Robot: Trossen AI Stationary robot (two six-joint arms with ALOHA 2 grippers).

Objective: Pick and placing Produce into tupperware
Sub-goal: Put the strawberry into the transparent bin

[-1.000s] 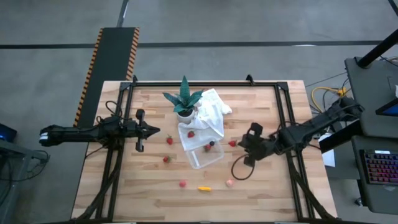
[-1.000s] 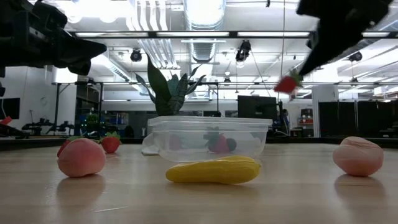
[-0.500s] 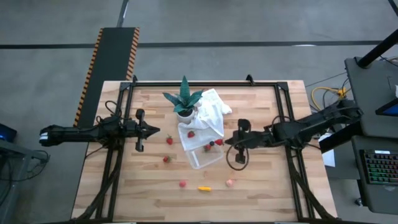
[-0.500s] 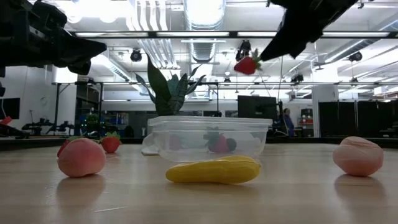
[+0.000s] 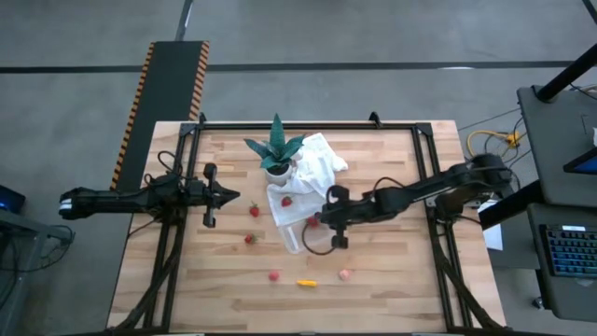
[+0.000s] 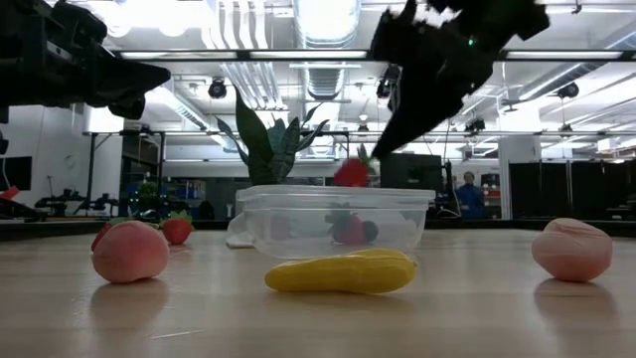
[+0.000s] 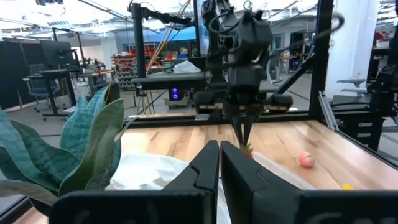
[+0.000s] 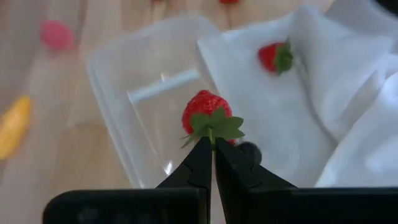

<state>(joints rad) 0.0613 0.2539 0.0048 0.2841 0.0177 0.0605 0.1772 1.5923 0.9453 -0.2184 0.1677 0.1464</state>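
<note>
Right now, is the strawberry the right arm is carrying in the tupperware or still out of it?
Out. The right hand pinches the strawberry by its leafy top, above the tupperware; the low view shows it just over the rim.

A green potted plant (image 5: 276, 149) stands touching a white cloth (image 5: 315, 170).

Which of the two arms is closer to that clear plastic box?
The right. Its gripper hangs over the tupperware, pinching a strawberry. The left gripper waits off to the side.
</note>
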